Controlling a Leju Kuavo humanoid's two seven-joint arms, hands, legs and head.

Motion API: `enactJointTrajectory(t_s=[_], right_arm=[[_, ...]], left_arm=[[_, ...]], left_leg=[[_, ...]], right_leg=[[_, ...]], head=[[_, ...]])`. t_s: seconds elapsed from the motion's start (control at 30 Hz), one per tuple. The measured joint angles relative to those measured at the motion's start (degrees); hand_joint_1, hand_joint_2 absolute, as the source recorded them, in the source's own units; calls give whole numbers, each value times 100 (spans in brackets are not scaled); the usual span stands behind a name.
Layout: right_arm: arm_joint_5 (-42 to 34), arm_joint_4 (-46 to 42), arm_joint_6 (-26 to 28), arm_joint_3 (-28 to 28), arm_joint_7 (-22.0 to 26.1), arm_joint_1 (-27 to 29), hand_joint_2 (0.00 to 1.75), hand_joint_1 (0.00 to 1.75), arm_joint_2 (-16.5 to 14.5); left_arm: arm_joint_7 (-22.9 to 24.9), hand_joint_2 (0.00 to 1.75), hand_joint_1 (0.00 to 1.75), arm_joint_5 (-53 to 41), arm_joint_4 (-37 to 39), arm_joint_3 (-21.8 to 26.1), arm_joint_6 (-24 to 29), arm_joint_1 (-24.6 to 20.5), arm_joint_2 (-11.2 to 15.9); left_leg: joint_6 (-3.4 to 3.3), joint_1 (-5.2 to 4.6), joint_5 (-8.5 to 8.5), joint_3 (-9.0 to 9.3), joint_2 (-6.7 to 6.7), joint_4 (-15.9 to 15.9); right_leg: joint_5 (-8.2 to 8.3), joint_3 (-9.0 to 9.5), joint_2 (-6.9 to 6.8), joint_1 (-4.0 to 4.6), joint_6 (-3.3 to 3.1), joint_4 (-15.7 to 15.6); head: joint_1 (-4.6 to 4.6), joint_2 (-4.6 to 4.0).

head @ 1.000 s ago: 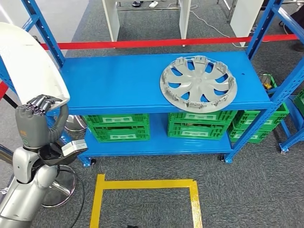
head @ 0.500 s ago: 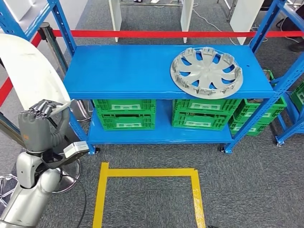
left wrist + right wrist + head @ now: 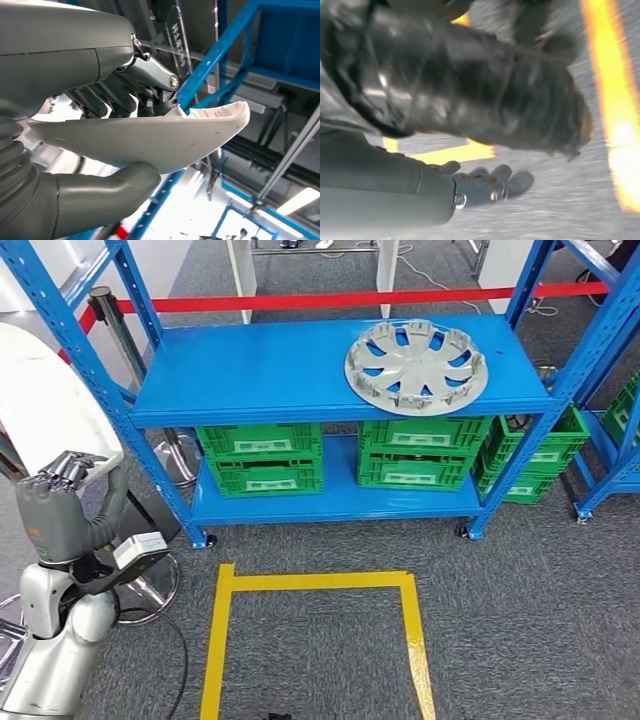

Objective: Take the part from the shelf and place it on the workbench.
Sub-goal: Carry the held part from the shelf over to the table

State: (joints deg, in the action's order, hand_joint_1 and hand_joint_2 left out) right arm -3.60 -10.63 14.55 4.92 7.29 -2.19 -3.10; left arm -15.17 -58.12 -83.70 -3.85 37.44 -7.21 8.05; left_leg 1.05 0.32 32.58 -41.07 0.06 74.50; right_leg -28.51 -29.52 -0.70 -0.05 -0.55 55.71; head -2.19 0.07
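the left hand (image 3: 56,510) is gripping the white part (image 3: 45,395) by its near edge, fingers curled over the rim and thumb pressing underneath, so the broad panel is rising above the hand without slipping. the blue shelf (image 3: 249,380) is lying ahead and to the hand's right, a hubcap (image 3: 415,365) sitting on its far side. the right hand (image 3: 486,182) is hanging empty over the floor, fingers loosely extended.
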Motion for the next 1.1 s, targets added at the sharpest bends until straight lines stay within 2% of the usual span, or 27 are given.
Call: enactJointTrajectory(t_s=[0.03, 0.07, 0.1, 0.17, 0.2, 0.23, 0.3, 0.33, 0.37, 0.43, 0.47, 0.5, 0.53, 0.57, 0.6, 0.63, 0.7, 0.73, 0.8, 0.83, 0.87, 0.9, 0.97, 1.0, 1.03, 1.07, 1.1], right_arm=[[-5, -11, -95, -31, 420, -20, 0, 0, -13], [-2, -34, -206, -58, 861, -50, 0, 0, -28], [7, -65, -317, -80, 1260, -92, 0, 0, -46], [33, -145, -530, -119, 1826, -208, 0, 0, -93], [46, -183, -626, -136, 1988, -265, 0, 0, -118], [59, -220, -732, -150, 2117, -312, 0, 0, -143], [88, -286, -926, -172, 2285, -363, 0, 0, -182], [103, -316, -1002, -178, 2333, -374, 0, 0, -200], [122, -344, -1056, -182, 2359, -381, 0, 0, -219], [155, -393, -1118, -184, 2376, -403, 0, 0, -255], [170, -412, -1135, -183, 2377, -417, 0, 0, -272], [181, -425, -1142, -183, 2377, -430, 0, 0, -283], [191, -435, -1144, -183, 2378, -438, 0, 0, -292], [200, -445, -1144, -183, 2381, -442, 0, 0, -297], [209, -457, -1143, -183, 2386, -447, 0, 0, -301], [221, -470, -1144, -183, 2393, -456, 0, 0, -307], [256, -497, -1151, -182, 2416, -485, 0, 0, -320], [273, -505, -1165, -182, 2427, -497, 0, 0, -331], [298, -509, -1211, -182, 2442, -490, 0, 0, -362], [306, -509, -1239, -182, 2449, -479, 0, 0, -383], [313, -509, -1261, -182, 2457, -468, 0, 0, -404], [320, -509, -1279, -181, 2466, -465, 0, 0, -425], [336, -511, -1310, -181, 2483, -466, 0, 0, -459], [346, -513, -1323, -180, 2487, -466, 0, 0, -468], [357, -516, -1331, -180, 2493, -466, 0, 0, -475], [368, -519, -1334, -180, 2497, -466, 0, 0, -479], [376, -522, -1335, -180, 2501, -467, 0, 0, -481]], left_arm=[[-18, 175, 175, 0, -18, 30, 0, 47, 7], [-27, 175, 175, 0, -62, 64, 0, 113, 19], [-25, 175, 175, 5, -133, 93, 0, 187, 37], [6, 175, 175, 31, -322, 128, 0, 305, 88], [31, 175, 175, 45, -402, 132, 0, 335, 110], [55, 175, 175, 55, -462, 133, 0, 351, 131], [87, 175, 175, 61, -516, 122, 0, 368, 154], [96, 175, 175, 65, -523, 114, 0, 362, 161], [103, 175, 175, 71, -523, 102, 0, 348, 162], [110, 175, 175, 81, -523, 77, 0, 304, 163], [111, 175, 175, 83, -523, 64, 0, 286, 162], [111, 175, 175, 83, -522, 51, 0, 272, 162], [114, 175, 175, 84, -521, 39, 0, 262, 162], [117, 175, 175, 85, -520, 28, 0, 254, 162], [121, 175, 175, 88, -520, 16, 0, 244, 162], [126, 175, 175, 91, -520, 4, 0, 231, 163], [131, 175, 175, 100, -520, -21, 0, 190, 171], [134, 175, 175, 103, -518, -35, 0, 166, 176], [141, 175, 175, 114, -508, -67, 0, 119, 188], [146, 175, 175, 123, -499, -84, 0, 102, 197], [151, 175, 175, 136, -490, -101, 0, 89, 209], [155, 175, 175, 148, -479, -114, 0, 77, 220], [152, 175, 175, 174, -454, -143, 0, 46, 227], [143, 175, 175, 185, -438, -158, 0, 32, 227], [129, 175, 175, 196, -424, -173, 0, 21, 226], [113, 175, 175, 205, -412, -186, 0, 14, 226], [102, 175, 175, 213, -404, -195, 0, 6, 226]], left_leg=[[3, 5, -135, 104, 0, 41], [-2, 10, -305, 292, 0, -103], [-12, 13, -415, 554, 1, -416], [-57, 1, -353, 1099, -3, -1211], [-84, -12, -265, 1255, -6, -1486], [-114, -29, -203, 1312, -9, -1636], [-197, -30, -257, 1232, -3, -1698], [-249, -21, -316, 1169, 4, -1711], [-296, -10, -387, 1097, 12, -1724], [-348, -11, -527, 931, 18, -1722], [-354, -16, -599, 842, 20, -1718], [-353, -22, -670, 751, 22, -1715], [-347, -27, -741, 658, 24, -1711], [-337, -30, -810, 571, 25, -1708], [-322, -32, -878, 491, 24, -1705], [-305, -33, -942, 426, 22, -1700], [-255, -46, -1055, 347, 19, -1685], [-226, -48, -1109, 329, 21, -1687], [-157, -39, -1212, 303, 23, -1714], [-118, -29, -1175, 279, 20, -1703], [-81, -23, -1032, 242, 18, -1617], [-48, -16, -782, 183, 15, -1418], [-1, -4, -196, 44, 15, -700], [11, -1, -30, -2, 15, -339], [14, 0, 6, 9, 15, -107], [8, 1, -74, 99, 15, -75], [-11, -2, -219, 280, 13, -261]], right_leg=[[59, -112, -2, -1, 5, 42], [109, -230, 0, -1, 13, 92], [148, -329, 7, -1, 26, 146], [214, -476, 23, 16, 71, 240], [254, -524, 25, 22, 102, 268], [303, -568, 19, 24, 138, 282], [340, -650, 19, 16, 212, 305], [227, -714, 28, 12, 245, 383], [14, -791, 41, 8, 270, 554], [-549, -972, 55, -4, 304, 1173], [-736, -1033, 56, -7, 315, 1517], [-790, -1044, 57, -7, 321, 1772], [-711, -982, 57, -7, 321, 1878], [-540, -832, 57, -7, 313, 1799], [-359, -590, 57, -6, 295, 1538], [-265, -274, 59, -4, 269, 1140], [-329, 321, 63, 10, 221, 297], [-397, 467, 66, 22, 201, 48], [-378, 446, 62, 32, 150, -71], [-320, 397, 55, 28, 108, -68], [-253, 353, 46, 21, 60, -67], [-182, 300, 37, 11, 21, -67], [-54, 160, 32, 21, -27, -39], [2, 62, 31, 26, -32, -12], [52, -40, 30, 30, -34, 21], [93, -141, 30, 34, -31, 59], [126, -228, 33, 37, -25, 95]], head=[[1, 0], [1, 0], [-1, 0], [-1, 0], [-3, 0], [-2, 0], [-2, 0], [8, 0], [24, 0], [52, -1], [58, -1], [58, -1], [59, 0], [58, 0], [59, 0], [59, 0], [55, 0], [54, 0], [54, 0], [52, 0], [37, 0], [25, 0], [0, 0], [-1, 0], [-1, 0], [-1, 0], [-1, 0]])
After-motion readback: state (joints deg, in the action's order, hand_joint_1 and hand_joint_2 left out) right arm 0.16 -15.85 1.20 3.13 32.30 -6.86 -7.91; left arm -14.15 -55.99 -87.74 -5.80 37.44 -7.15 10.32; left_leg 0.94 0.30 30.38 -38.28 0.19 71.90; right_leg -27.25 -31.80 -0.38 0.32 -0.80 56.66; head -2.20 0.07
